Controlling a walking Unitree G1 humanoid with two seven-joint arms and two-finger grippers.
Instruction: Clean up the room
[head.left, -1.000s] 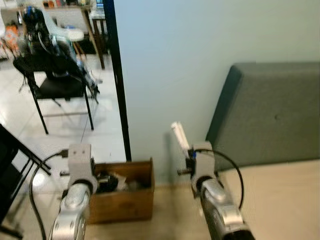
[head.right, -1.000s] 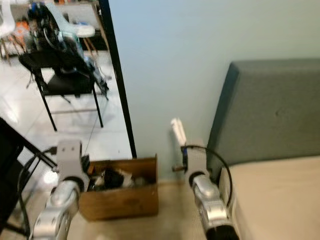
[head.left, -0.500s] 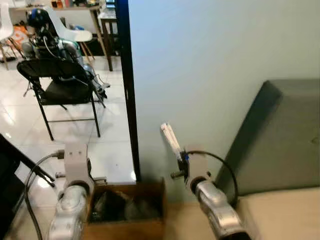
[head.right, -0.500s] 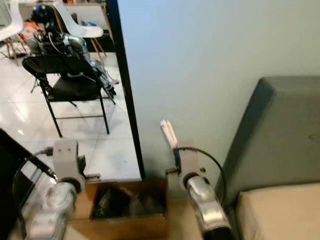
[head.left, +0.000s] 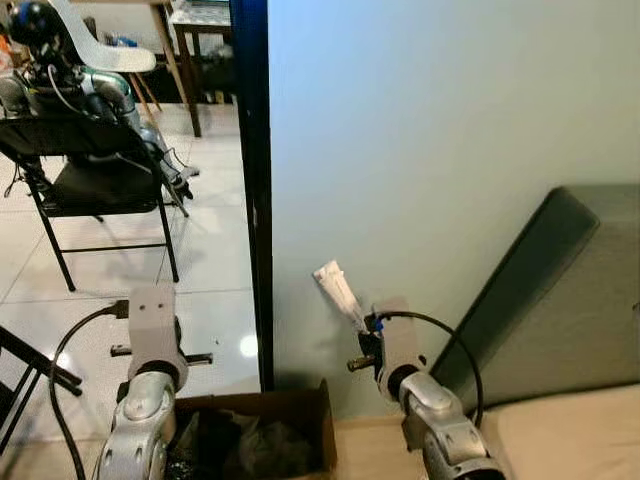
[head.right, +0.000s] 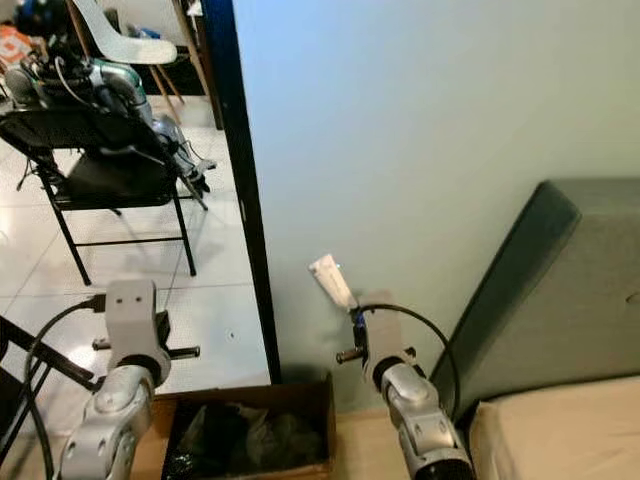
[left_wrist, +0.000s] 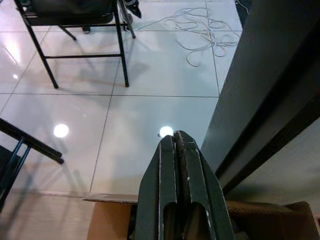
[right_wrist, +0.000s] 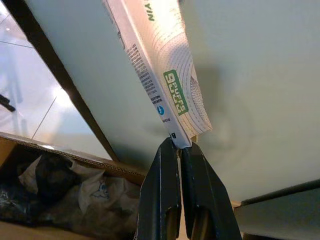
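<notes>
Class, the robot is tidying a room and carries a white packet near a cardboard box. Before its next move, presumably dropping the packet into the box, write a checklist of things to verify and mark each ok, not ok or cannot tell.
1. Packet held firmly: ok. The right end effector is shut on the white packet at its lower end.
2. Box open to receive: ok. The cardboard box has an open top, with crumpled rubbish inside.
3. Packet above the box: not ok. In the head views it hangs beside the box's right edge, against the wall.
4. Left end effector free: ok. It is shut and holds nothing, near the box's left side.
5. Room left in the box: cannot tell.
</notes>
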